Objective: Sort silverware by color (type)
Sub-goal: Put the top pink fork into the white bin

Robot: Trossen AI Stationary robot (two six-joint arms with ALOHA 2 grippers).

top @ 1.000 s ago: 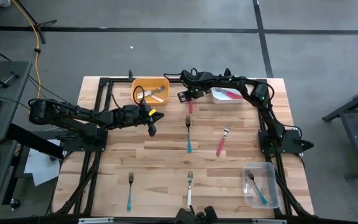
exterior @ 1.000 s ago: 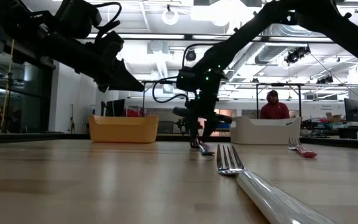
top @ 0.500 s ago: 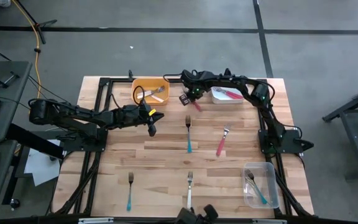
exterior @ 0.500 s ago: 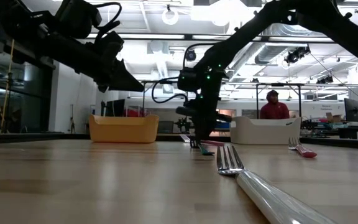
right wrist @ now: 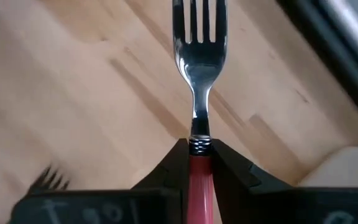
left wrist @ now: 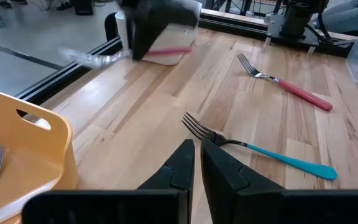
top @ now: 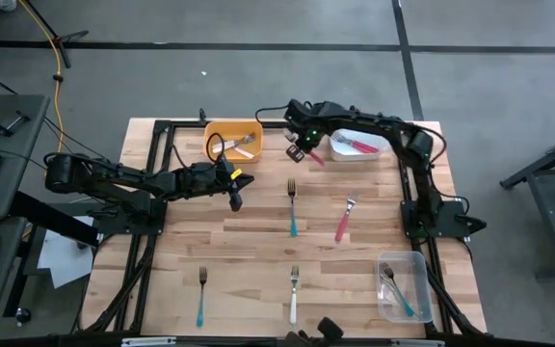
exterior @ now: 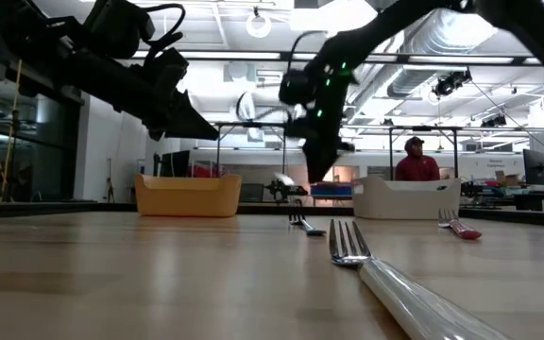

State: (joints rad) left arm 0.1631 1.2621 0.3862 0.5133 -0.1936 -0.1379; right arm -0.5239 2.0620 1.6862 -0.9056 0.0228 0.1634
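Observation:
My right gripper (top: pixel 302 145) hangs above the far middle of the table, between the orange bin (top: pixel 233 141) and the white bin (top: pixel 355 146), shut on a red-handled fork (right wrist: pixel 199 37). My left gripper (top: pixel 236 200) hovers left of centre with its fingers (left wrist: pixel 194 163) shut on nothing. Loose forks lie flat on the wood: a teal one (top: pixel 293 204) at centre, a red one (top: pixel 344 219) to its right, and a teal one (top: pixel 201 297) and a white one (top: pixel 294 294) near the front edge. My right gripper pinches the red handle (right wrist: pixel 199 163) between its two fingers (right wrist: pixel 173 165), right beside the metal neck. The fingers come from above and lie across the fork. The silver head sticks out past them, and the fork hangs about level, clear of the table.
The orange bin holds white-handled forks, the white bin red ones, and a clear bin (top: pixel 401 286) at the near right holds teal ones. A person (exterior: pixel 416 162) sits in the room beyond the table. Bare wood lies between the loose forks.
My right gripper has taken hold of the red fork that lay on the table by the orange bin and lifted it clear. It has risen and drifted a little toward the white bin, and the fork has turned with it.

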